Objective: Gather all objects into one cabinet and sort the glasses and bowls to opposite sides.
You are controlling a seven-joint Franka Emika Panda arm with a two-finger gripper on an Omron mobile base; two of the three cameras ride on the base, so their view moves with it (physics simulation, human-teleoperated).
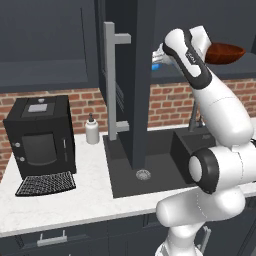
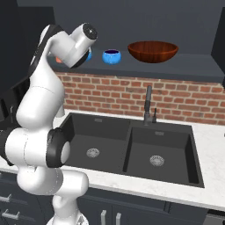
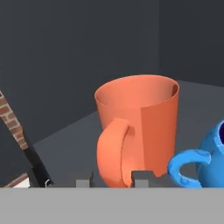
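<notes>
The dark slate-grey floor of the open upper cabinet (image 2: 184, 61) is carrying four things in a row. A wide, shallow reddish-brown bowl (image 2: 153, 51) is sitting toward the right. Left of it, a small round bright-blue bowl (image 2: 111, 56) is standing apart from it. Further left, an orange cup with a side handle (image 3: 139, 127) is standing upright, and a second bright-blue vessel with a curved handle (image 3: 205, 161) is resting just beside it.

Glossy white robot arm (image 2: 41, 114), bulbous rounded segments, dark grey bands at the joints, faint pale lettering on one dark band, small dark square fingertips (image 3: 141, 178)
</notes>
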